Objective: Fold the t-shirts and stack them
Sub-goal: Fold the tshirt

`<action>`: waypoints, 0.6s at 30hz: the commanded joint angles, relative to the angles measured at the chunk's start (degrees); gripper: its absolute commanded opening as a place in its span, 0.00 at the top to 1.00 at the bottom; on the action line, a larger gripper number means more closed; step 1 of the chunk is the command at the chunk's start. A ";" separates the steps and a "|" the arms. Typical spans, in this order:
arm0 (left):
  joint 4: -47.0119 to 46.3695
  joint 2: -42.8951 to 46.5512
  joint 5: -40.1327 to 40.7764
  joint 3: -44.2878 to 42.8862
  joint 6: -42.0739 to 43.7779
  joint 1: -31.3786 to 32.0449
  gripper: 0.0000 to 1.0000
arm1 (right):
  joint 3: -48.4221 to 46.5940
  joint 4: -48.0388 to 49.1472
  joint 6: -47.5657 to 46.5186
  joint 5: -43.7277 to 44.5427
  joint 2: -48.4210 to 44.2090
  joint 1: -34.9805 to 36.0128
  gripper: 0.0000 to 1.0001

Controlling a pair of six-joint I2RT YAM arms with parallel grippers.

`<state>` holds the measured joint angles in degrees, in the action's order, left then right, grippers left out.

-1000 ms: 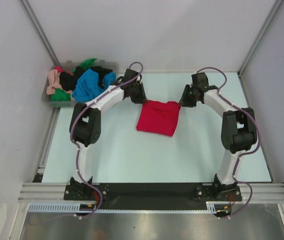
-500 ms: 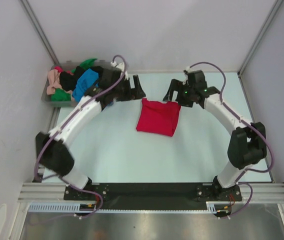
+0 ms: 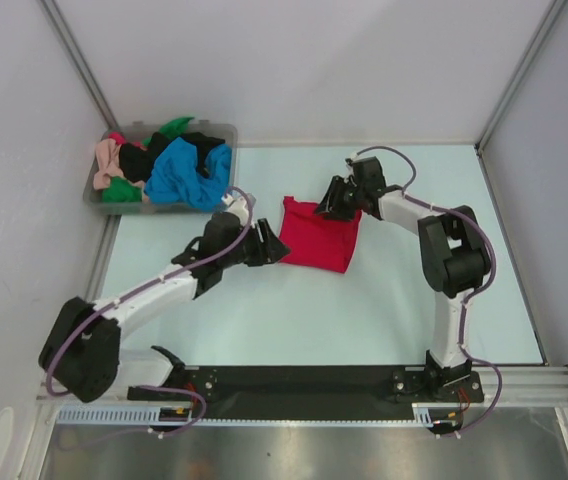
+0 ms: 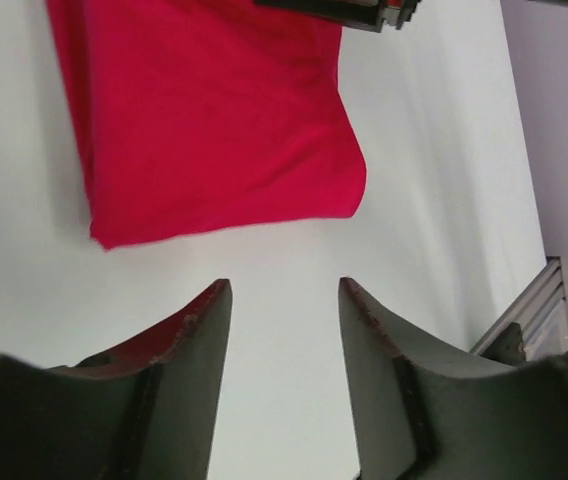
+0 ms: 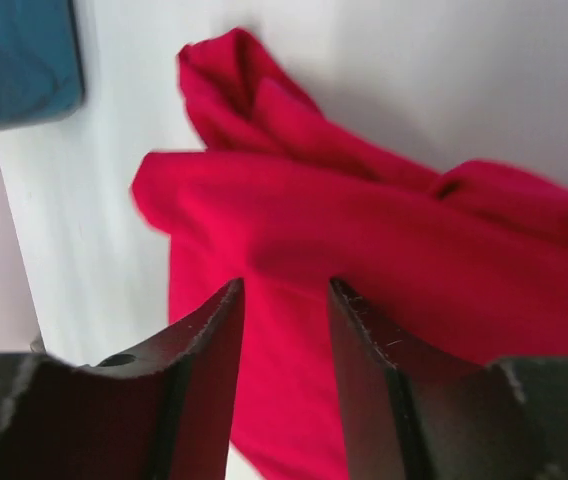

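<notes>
Nearest, low and left of centre in the top view, the left gripper (image 3: 267, 246) is raised over the pale, smooth surface (image 3: 384, 300). Its dark, curved fingers stand partly apart with nothing between them, pointed at the near left edge of the red t-shirt (image 3: 316, 238) and just short of it.

The red t-shirt sits in the middle of the frame, folded into a roughly square, flat pad. In the left wrist view its lower corners are rounded and the cloth lies smooth. In the right wrist view the far edge is bunched into loose ridges.

It is thin matte knit, so it should be light, limp and quick to slump or unfold when lifted. A pinch through all layers at a corner or folded edge should keep the fold better than one on the top layer.

Just beyond, the right gripper (image 3: 332, 200) hovers over the shirt's far right edge. Its fingers are partly apart, with red cloth showing through the gap. It does not look pinched, though that view is blurred.

Farthest, in the upper left, a clear grey plastic bin (image 3: 222, 128) holds a crumpled heap: a blue shirt (image 3: 186, 172), a black shirt (image 3: 199, 143), a green shirt (image 3: 174, 127) and a peach-pink shirt (image 3: 109, 158).
</notes>
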<state>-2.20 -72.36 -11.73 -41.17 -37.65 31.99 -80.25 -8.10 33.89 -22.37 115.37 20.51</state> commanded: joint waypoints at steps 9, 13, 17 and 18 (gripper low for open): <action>-24.00 -25.01 -0.23 -7.96 -4.10 1.67 0.57 | -7.73 4.14 -4.44 -3.12 7.85 -0.91 0.59; -18.99 -30.99 0.30 -9.90 -3.84 2.29 0.62 | -11.67 1.51 -4.01 -2.15 10.48 -3.46 0.58; -15.04 -30.22 2.32 -7.88 -2.26 3.26 0.64 | -14.66 -1.20 -5.32 -2.07 12.07 -5.04 0.57; -13.90 -29.17 2.50 -7.18 -1.21 3.60 0.64 | -15.54 -2.09 -6.80 -2.24 12.42 -5.31 0.57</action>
<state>-18.72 -103.79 -10.59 -49.17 -40.91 34.44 -91.64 -7.92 30.46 -25.34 126.96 16.43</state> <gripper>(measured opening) 0.361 0.425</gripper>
